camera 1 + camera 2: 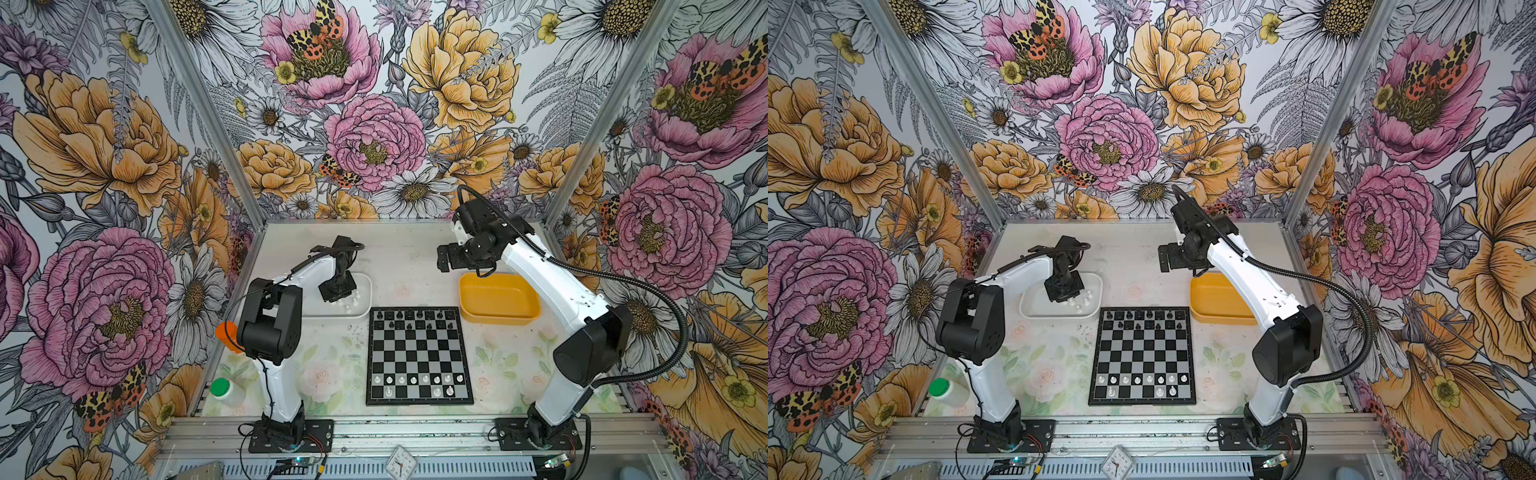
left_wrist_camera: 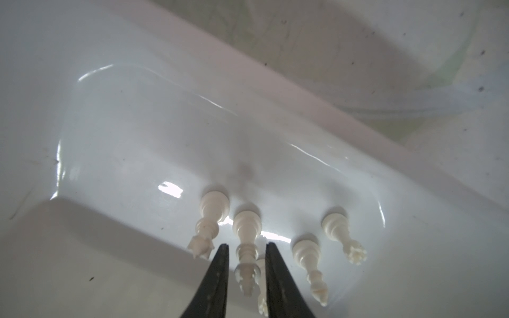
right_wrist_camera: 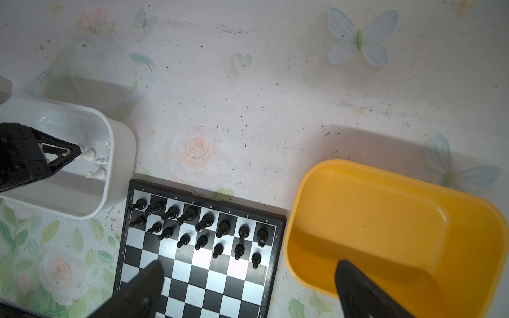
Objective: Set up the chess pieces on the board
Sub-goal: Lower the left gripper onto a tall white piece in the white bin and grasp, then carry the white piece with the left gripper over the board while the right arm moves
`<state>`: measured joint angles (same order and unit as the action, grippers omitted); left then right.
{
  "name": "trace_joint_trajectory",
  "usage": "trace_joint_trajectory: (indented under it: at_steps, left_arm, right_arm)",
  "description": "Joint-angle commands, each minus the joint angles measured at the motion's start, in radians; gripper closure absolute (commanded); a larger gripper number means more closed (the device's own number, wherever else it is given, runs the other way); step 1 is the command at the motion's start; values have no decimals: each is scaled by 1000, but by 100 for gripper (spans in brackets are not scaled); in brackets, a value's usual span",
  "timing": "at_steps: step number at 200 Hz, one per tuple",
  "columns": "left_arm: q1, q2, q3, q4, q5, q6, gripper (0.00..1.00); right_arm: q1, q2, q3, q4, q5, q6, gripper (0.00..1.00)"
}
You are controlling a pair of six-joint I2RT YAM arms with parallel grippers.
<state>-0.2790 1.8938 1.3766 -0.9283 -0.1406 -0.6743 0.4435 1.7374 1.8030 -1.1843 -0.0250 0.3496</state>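
The board point(image 1: 419, 355) point(image 1: 1142, 355) lies mid-table. Black chess pieces point(image 1: 415, 320) point(image 3: 198, 231) fill its two far rows, and white ones point(image 1: 419, 380) stand in its near rows. Several more white pieces point(image 2: 305, 253) stand in the white tray point(image 1: 361, 311) point(image 2: 110, 137). My left gripper point(image 1: 338, 299) point(image 2: 247, 245) reaches down into that tray. Its fingers stand narrowly open on either side of one upright white piece point(image 2: 246, 228), with a gap showing on one side. My right gripper point(image 1: 441, 259) point(image 3: 250, 264) hangs wide open and empty above the board's far edge, beside the yellow tray point(image 1: 498, 299).
The yellow tray point(image 3: 385, 220) holds nothing. A printed design shows on the table behind the white tray. An orange object point(image 1: 226, 334) and a green-capped white bottle point(image 1: 222, 390) stand at the table's left edge. A small clock point(image 1: 400, 463) sits at the front rail.
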Motion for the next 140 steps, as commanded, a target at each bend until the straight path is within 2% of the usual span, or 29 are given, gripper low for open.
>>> trace_joint_trajectory:
  at_steps: [1,77,118,140]
  left_arm:
    - [7,8,4,3,-2,9,76]
    - [2,10,-4,3,-1,19,80]
    - [-1,4,-5,3,2,26,88]
    - [0,-9,-7,1,4,31,88]
  right_arm:
    - [-6,-42,-8,11,-11,-1,1]
    - [-6,-57,-33,12,-8,8,2]
    - [-6,-69,-45,11,-7,16,2]
    - [-6,-75,-50,13,-12,22,2]
